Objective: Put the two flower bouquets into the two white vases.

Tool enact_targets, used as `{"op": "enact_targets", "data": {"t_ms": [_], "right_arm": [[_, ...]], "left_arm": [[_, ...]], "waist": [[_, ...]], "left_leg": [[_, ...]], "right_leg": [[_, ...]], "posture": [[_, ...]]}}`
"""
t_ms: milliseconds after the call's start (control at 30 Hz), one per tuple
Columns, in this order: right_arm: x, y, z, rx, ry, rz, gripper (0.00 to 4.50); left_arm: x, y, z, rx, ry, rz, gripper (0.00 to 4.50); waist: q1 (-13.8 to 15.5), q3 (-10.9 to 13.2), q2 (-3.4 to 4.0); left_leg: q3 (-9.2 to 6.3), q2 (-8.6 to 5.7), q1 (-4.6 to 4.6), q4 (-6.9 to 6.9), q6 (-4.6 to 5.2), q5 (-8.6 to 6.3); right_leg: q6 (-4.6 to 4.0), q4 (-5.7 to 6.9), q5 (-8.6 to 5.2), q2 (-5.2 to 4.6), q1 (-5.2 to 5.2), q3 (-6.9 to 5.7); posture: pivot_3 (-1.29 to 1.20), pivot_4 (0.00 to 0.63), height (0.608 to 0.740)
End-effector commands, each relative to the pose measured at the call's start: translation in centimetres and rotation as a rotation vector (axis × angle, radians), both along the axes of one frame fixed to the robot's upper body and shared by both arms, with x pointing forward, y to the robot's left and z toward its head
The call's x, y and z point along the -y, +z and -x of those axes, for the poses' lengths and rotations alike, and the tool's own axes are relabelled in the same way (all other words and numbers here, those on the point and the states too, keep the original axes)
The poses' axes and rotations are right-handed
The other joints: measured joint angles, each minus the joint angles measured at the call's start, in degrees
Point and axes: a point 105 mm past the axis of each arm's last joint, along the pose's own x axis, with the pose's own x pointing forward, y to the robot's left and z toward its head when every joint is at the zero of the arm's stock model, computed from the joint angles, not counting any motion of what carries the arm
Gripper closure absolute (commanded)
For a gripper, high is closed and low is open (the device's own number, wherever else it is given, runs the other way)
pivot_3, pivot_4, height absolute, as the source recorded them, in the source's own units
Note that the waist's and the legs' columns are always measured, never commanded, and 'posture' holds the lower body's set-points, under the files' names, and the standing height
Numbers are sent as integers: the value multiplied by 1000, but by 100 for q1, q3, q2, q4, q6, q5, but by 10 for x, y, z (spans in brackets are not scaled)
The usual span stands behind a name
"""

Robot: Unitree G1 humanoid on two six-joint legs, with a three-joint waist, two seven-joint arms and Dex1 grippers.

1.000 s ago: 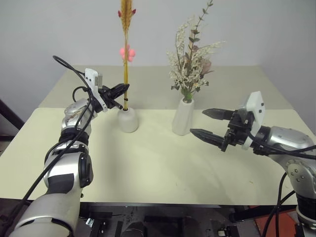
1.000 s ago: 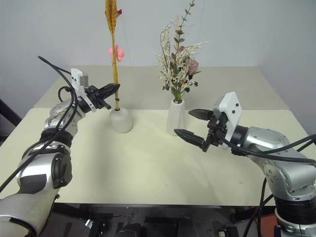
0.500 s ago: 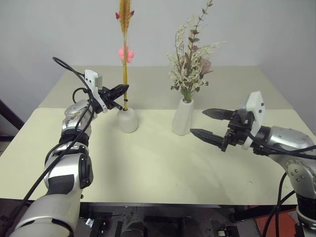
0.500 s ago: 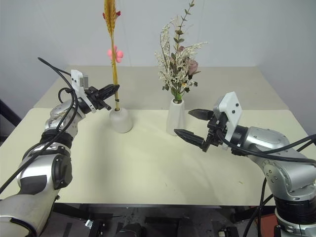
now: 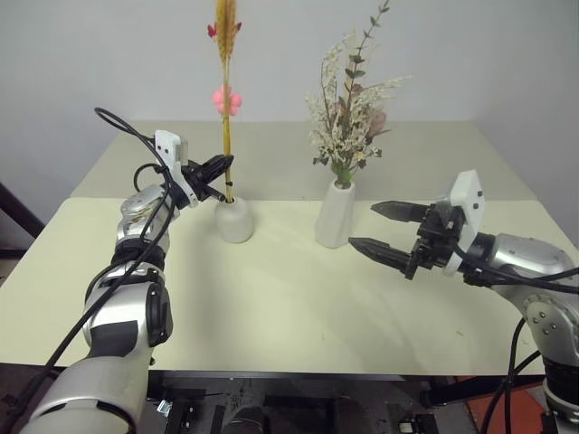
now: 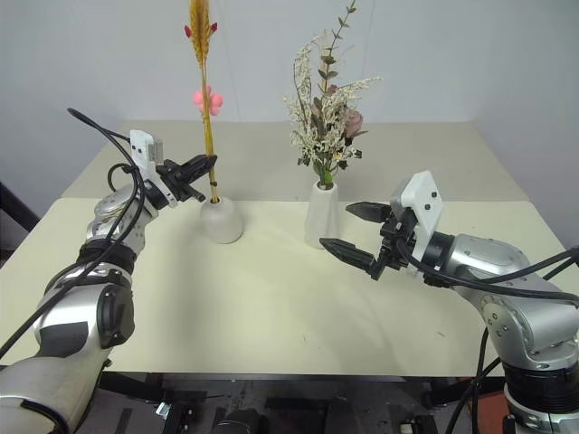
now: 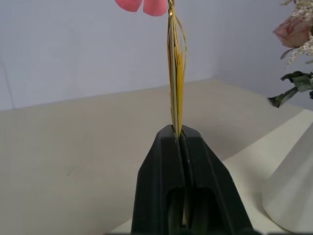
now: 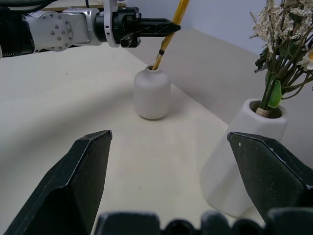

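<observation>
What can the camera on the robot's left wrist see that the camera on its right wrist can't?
Left wrist camera alone: the pink petals high on the wheat stalks, and a pink rose in the bushy bunch.

Right wrist camera alone: the small round vase with the stalks going into its mouth, and the right gripper with its jaws wide open and empty.

Both: the wheat stalks pinched in the shut left gripper, the tall white vase and the pale table.
</observation>
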Motion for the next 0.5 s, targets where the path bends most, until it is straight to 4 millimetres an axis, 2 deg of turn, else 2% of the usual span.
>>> {"op": "enact_targets", "data": {"t_ms": [33,500], "right_arm": [[-2,11,5,61,7,-3,0],[-3,9,7,55,2,-1,0]], "left_arm": [[0,-8,-1,-23,7,-7,4486],[5,-10,1,-28,-24,23,4486]], "waist": [[0,0,0],[10,-1,-1]], "left_leg": [[0,0,0,0,0,0],[0,0,1,0,0,0]], "right_leg": [[0,0,0,0,0,0],[0,0,0,0,2,0]], "posture": [[0,150,740],[0,150,740]]}}
